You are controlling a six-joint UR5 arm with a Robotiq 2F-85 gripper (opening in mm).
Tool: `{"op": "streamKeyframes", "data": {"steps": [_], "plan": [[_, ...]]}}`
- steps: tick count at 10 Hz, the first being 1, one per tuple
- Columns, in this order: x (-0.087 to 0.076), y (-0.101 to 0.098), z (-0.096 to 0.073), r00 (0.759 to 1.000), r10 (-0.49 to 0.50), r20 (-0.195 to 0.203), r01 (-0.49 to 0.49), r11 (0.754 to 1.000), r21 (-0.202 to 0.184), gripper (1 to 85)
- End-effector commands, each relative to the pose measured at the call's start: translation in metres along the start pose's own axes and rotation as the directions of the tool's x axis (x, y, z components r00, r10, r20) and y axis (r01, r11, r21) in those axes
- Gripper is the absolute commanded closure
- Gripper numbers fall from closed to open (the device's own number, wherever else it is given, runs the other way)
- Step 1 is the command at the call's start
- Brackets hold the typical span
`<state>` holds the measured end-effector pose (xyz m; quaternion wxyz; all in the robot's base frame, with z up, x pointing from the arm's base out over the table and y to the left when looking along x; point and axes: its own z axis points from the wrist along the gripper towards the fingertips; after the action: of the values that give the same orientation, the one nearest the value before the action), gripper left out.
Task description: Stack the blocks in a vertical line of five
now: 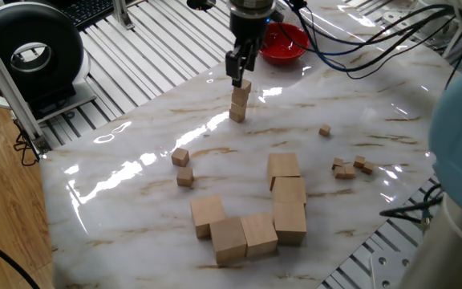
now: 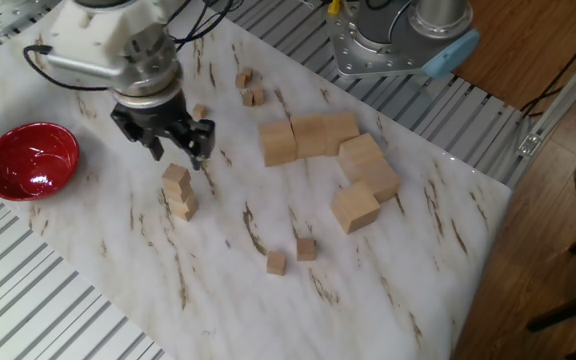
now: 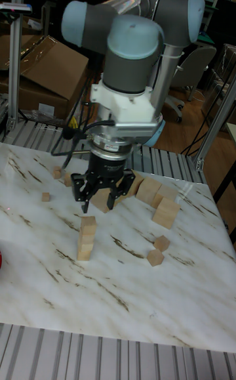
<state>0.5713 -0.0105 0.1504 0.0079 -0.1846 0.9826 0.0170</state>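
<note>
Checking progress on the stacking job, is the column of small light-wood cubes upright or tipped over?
Upright. The column of small light-wood cubes stands four high on the marble table, slightly staggered, with the open gripper above it, not touching.

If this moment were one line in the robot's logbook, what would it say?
tool: open, empty, above stack | stack: four blocks, standing | loose blocks: many, on table

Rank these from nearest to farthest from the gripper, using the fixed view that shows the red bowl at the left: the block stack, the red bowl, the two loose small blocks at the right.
1. The block stack, just below the gripper, which hangs open above it.
2. The red bowl, off to the left.
3. The two loose small blocks, down to the right, near the front edge.
</note>
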Motion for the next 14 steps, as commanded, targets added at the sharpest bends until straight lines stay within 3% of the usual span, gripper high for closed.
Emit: {"op": "streamKeyframes", "data": {"steps": [1, 5, 7, 9, 11, 13, 14], "plan": [[-0.01, 0.036, -0.003, 1.0, 0.007, 0.023, -0.007, 1.0, 0.015, 28.0], [-0.011, 0.092, 0.035, 0.996, 0.039, 0.086, -0.041, 0.999, 0.029, 29.3], [-0.009, 0.101, 0.047, 0.994, 0.047, 0.098, -0.051, 0.998, 0.04, 29.3], [-0.014, 0.102, 0.047, 0.992, 0.047, 0.117, -0.051, 0.998, 0.036, 29.7], [-0.013, 0.102, 0.047, 0.993, 0.033, 0.111, -0.037, 0.999, 0.038, 36.7], [-0.001, 0.095, 0.048, 0.996, -0.064, 0.059, 0.059, 0.996, 0.072, 36.7], [0.007, 0.1, 0.048, 0.995, -0.096, 0.028, 0.095, 0.994, 0.053, 36.7]]}}
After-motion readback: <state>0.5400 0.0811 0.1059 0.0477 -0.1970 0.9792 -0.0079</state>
